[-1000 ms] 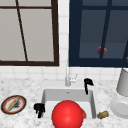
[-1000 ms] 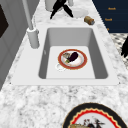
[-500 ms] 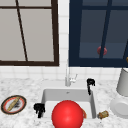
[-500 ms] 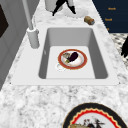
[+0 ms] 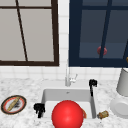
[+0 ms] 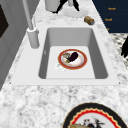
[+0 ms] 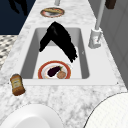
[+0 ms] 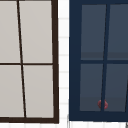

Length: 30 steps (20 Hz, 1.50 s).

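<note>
Two black hands: left (image 5: 39, 109), right (image 5: 92, 83). Three plates: one in the sink (image 7: 54, 70), one patterned (image 5: 13, 104), one white (image 5: 120, 107). One bottle (image 5: 103, 114). One faucet (image 5: 68, 76). One red ball (image 5: 67, 114).

The sink (image 5: 67, 96) sits in the counter (image 5: 22, 85), with the faucet (image 5: 68, 78) behind its back rim. A plate (image 6: 72, 58) carrying food lies on the sink floor. A ball (image 5: 67, 114) stands before the sink's front part in the front view. Left of the sink, a second plate (image 5: 13, 104) rests on the counter. Right of the sink lie a small bottle (image 5: 103, 114), on its side near the front corner, then a dish (image 5: 120, 107), with a canister (image 5: 123, 82) behind it. The left hand (image 5: 39, 109) is at the sink's front left corner, the right hand (image 5: 92, 83) at its back right corner.
</note>
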Available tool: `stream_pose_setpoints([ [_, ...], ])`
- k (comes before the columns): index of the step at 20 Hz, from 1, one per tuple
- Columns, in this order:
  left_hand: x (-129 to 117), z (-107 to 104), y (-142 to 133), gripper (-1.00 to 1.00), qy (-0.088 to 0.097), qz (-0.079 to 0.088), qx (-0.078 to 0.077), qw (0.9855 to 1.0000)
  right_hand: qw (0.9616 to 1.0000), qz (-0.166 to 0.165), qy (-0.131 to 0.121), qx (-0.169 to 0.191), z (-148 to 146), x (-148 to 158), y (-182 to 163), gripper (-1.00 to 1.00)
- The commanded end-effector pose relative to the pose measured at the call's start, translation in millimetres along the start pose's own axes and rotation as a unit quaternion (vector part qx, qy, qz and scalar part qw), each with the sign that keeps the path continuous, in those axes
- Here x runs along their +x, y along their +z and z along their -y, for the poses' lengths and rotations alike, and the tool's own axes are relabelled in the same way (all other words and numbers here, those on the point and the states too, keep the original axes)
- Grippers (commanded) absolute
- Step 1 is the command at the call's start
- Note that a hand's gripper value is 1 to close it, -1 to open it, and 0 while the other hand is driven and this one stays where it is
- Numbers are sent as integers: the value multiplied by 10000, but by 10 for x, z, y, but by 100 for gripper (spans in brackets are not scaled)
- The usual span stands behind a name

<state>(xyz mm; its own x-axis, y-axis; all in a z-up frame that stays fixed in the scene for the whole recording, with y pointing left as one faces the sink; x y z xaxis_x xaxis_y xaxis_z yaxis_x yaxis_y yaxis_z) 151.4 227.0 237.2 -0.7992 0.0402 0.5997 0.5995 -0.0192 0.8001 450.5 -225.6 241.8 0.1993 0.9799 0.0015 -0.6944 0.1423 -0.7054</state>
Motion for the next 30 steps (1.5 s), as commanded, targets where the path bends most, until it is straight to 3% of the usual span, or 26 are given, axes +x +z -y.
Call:
stream_pose_setpoints([
  [1,0,0,0,0,0,0,0,10000,10000,-45,-64,-21,-75,-54,75,-100],
  [15,0,0,0,0,0,0,0,10000,10000,-15,-5,11,-157,-106,159,-100],
  [24,0,0,0,0,0,0,0,10000,10000,-6,-18,-87,-549,-238,530,-100],
  [30,0,0,0,0,0,0,0,10000,9998,110,146,-125,-999,-205,701,-100],
])
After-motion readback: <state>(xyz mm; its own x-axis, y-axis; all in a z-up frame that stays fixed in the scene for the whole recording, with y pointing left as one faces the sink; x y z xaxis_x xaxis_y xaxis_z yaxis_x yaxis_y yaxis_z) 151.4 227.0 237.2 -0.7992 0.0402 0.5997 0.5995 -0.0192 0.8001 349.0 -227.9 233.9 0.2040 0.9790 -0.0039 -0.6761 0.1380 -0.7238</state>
